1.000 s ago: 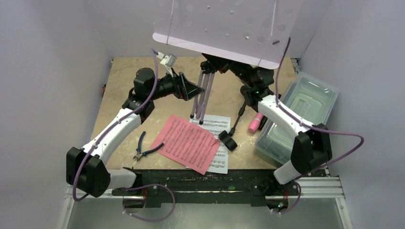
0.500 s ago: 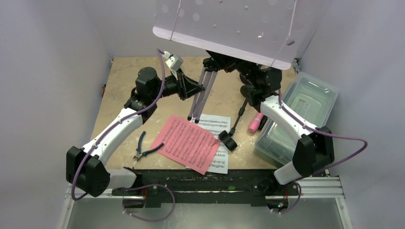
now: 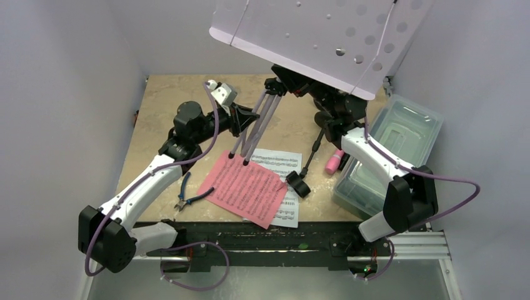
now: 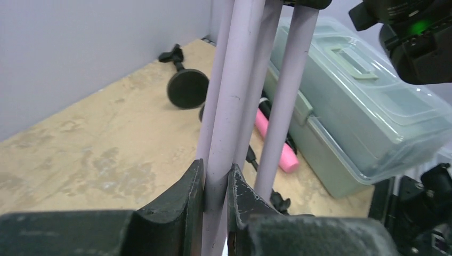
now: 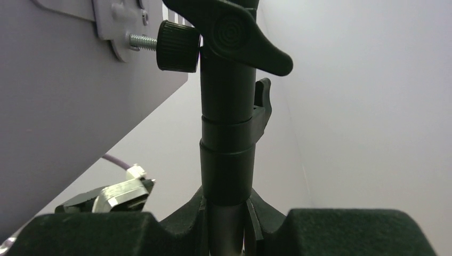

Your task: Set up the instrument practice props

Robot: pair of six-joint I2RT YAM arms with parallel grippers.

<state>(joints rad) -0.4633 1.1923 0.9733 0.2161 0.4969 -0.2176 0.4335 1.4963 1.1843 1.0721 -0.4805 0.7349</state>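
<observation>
A: Where is the left end effector (image 4: 216,181)?

B: Its fingers are clamped on one of the slim lavender tripod legs (image 4: 234,80). The other folded legs run just beside the held one.

A: And the right end effector (image 5: 226,208)?

B: Closed around the stand's lavender centre post (image 5: 226,144), just under the collar with the black knob. The lavender music desk (image 3: 319,37) sits tilted at the top of that post, high above the far half of the surface (image 3: 162,106).

A: Where do the legs point?

B: From the top view they slant down toward the near left. Their tips are over the far edge of the pink sheet-music page (image 3: 247,187), beside the white page (image 3: 281,164). I cannot tell whether they touch.

A: The rest?

B: A pink microphone (image 3: 334,161) lies against the clear plastic tub (image 3: 390,150). A black round-based pole (image 3: 306,169) lies between the microphone and the pages. Blue-handled pliers (image 3: 187,194) lie left of the pink page.
</observation>
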